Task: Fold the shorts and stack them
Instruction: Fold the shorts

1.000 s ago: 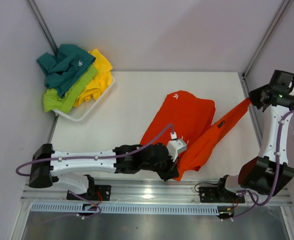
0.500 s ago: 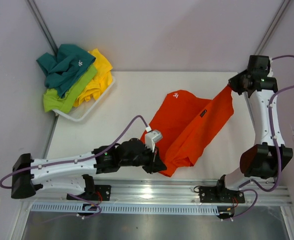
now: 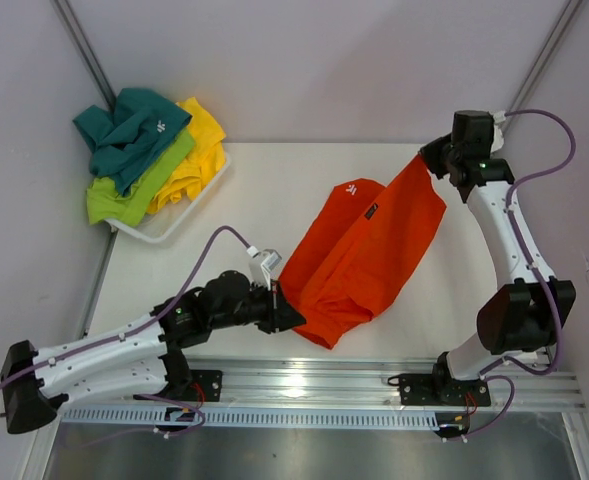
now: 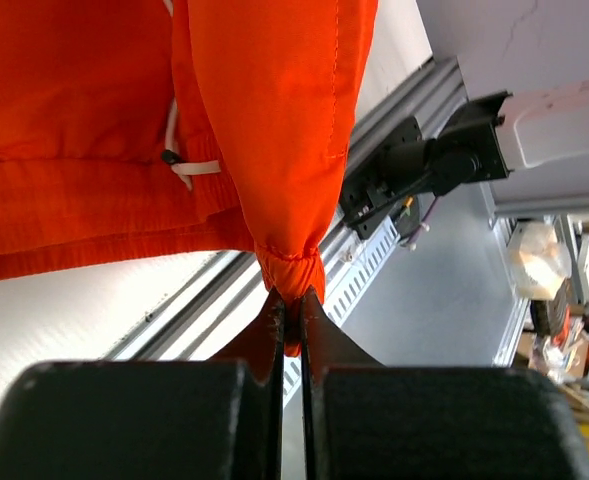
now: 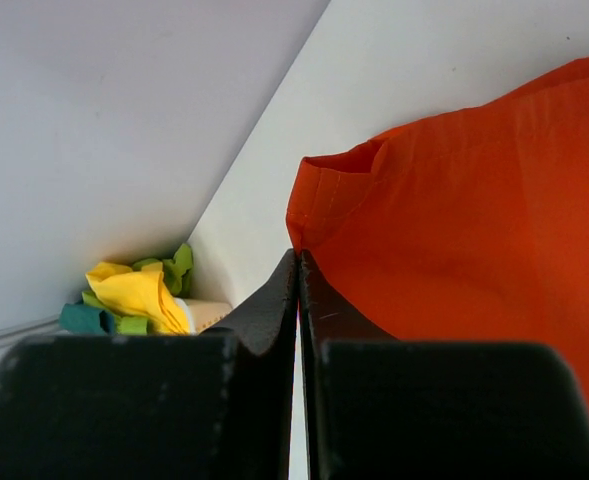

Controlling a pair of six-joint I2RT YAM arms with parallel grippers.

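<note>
Orange shorts (image 3: 359,255) are stretched diagonally across the white table, one half folded over the other, a small white logo near the far edge. My left gripper (image 3: 296,318) is shut on the near corner of the orange shorts (image 4: 274,120), the hem pinched between its fingers (image 4: 292,305). At the far right my right gripper (image 3: 426,160) is shut on the far corner of the orange shorts (image 5: 474,220) and holds it up. Teal, lime green and yellow shorts (image 3: 149,155) lie heaped in a white tray at the far left.
The white tray (image 3: 179,222) stands at the table's far left corner. A metal rail (image 3: 324,385) runs along the near edge by the arm bases. Grey walls close in the back and both sides.
Both grippers have carried the orange shorts leftward. The right gripper swung from the far right edge inward and back; the left arm drew back to the left, laying one half over the other.
</note>
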